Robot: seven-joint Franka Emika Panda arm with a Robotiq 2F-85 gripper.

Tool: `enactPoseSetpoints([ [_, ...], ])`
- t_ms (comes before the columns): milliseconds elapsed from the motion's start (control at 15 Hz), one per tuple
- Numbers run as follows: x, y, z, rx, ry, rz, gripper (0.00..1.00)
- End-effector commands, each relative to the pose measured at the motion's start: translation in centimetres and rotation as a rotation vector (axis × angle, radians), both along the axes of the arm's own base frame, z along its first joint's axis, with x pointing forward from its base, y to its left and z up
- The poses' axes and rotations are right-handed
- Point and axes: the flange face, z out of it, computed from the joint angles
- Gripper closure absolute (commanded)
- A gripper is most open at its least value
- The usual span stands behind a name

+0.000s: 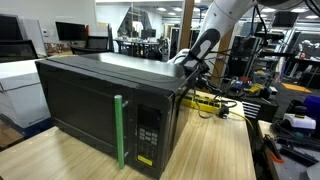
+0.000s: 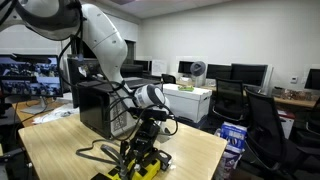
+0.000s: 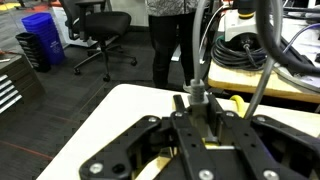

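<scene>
Worktop: pale wood, seen in both exterior views; the wrist view catches only a light corner of it.

Microwave: black, standing on the worktop with its door shut. An exterior view shows the front with the green handle upright beside the keypad. From the opposite angle only its dark rear and side show.

Arm: white, bending down over and behind the microwave. The full sweep is clear in an exterior view; elsewhere only its last links enter the picture.

Office chair, a person's legs and a blue bin: on the floor past the worktop's edge, shown together only in the wrist view.

Claw: low behind the microwave, just above the worktop. The wrist view shows its fingers drawn close together, pinching the grey plug.

Yellow strip: lying on the worktop directly under the claw, among loose black leads.

Grey cable: rising from the plug, past the camera.

Grey plug: between the claw's fingers, just beside the yellow strip; small, but visible in one exterior view.
</scene>
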Motion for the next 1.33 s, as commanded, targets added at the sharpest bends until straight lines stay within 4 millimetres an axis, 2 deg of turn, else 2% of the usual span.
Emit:
enactPoseSetpoints([
  [0, 0.2, -0.3, -0.1, -0.016, -0.032, -0.019, 0.93],
  [400, 0.2, 0.0, -1.0, -0.023, -0.03, -0.049, 0.93],
  [667, 0.3, 0.1, -0.9, -0.015, -0.046, -0.072, 0.93],
  [1267, 0.5, -2.2, -1.4, -0.077, -0.126, -0.208, 0.93],
])
